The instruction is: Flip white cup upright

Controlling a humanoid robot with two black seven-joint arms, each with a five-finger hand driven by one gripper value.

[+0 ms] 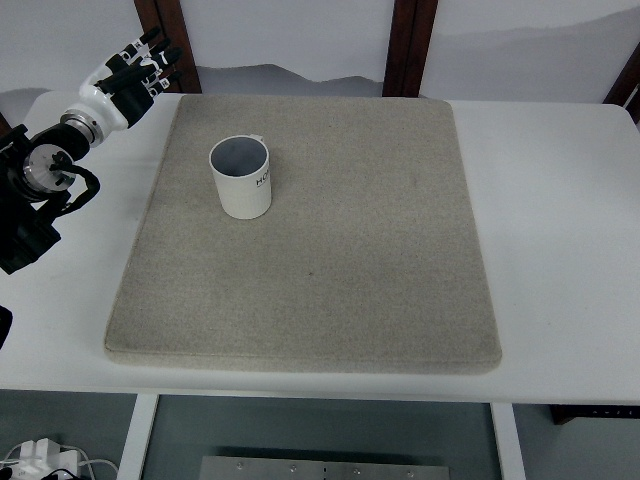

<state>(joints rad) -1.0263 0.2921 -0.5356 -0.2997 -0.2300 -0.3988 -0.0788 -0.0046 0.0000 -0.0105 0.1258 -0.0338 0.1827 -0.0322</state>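
Observation:
A white cup (243,178) stands upright on the beige mat (330,260), in the mat's far left part, its open mouth facing up and dark print on its side. My left hand (143,65) hovers at the table's far left corner, well away from the cup, fingers relaxed and holding nothing. Its arm (45,170) comes in along the left edge. The right arm is out of view.
The mat lies on a white table (550,230). Dark wooden posts (410,45) stand behind the table's far edge. A white power strip with cables (40,462) lies on the floor at the lower left.

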